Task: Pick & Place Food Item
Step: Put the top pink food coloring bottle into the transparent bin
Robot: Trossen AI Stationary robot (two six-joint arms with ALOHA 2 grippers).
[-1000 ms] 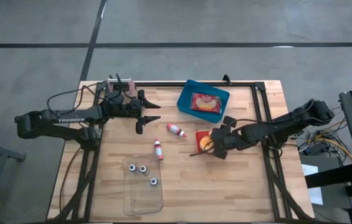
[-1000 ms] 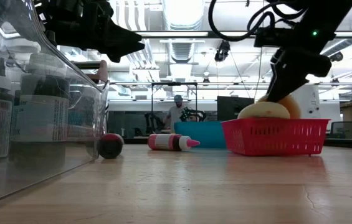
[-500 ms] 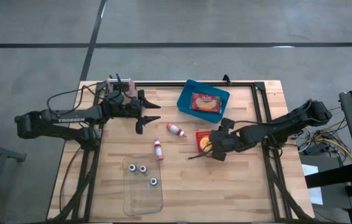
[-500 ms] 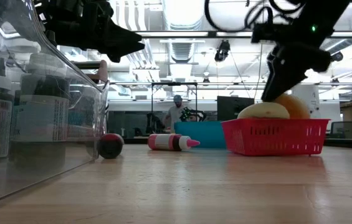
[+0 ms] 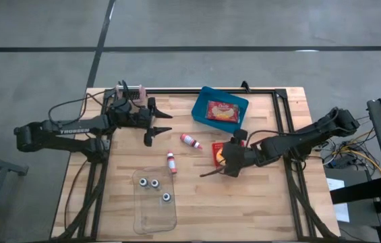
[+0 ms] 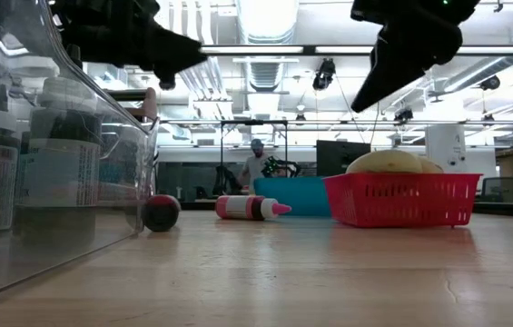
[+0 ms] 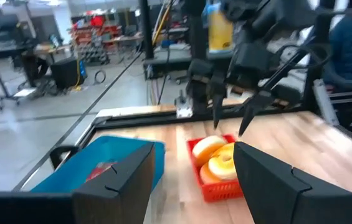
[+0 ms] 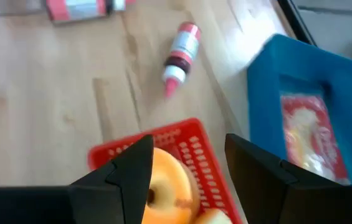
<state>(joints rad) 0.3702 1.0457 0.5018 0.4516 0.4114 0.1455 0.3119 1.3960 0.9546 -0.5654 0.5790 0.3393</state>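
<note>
My right claw [image 5: 212, 171] hangs over the table [image 5: 257, 202], above the red basket [image 5: 218, 150]. Its fingers [image 8: 129, 171] are spread apart and hold nothing.

The food is in the red basket. I see a donut [image 8: 163, 183] there and a pale bun [image 6: 392, 162] next to it. The basket sits on the right half of the table, a little toward the far edge. So I think the food part is done: it is picked up and put down. My claw is above the basket and not touching it.

My left claw [image 5: 158, 128] waits over the left half of the table, near the far edge. It is open too, with nothing in it.

Other things lie around. A blue tray [image 5: 200, 111] near the far edge has a red packet [image 5: 222, 111] in it. Two small bottles [image 5: 190, 141] lie near the middle of the table. A clear bin [image 5: 143, 216] by the near edge holds little jars [image 5: 154, 183].

What is left? Maybe the packet or the bottles need moving next. I cannot tell from here. If not, I only need to pull my arm away.
</note>
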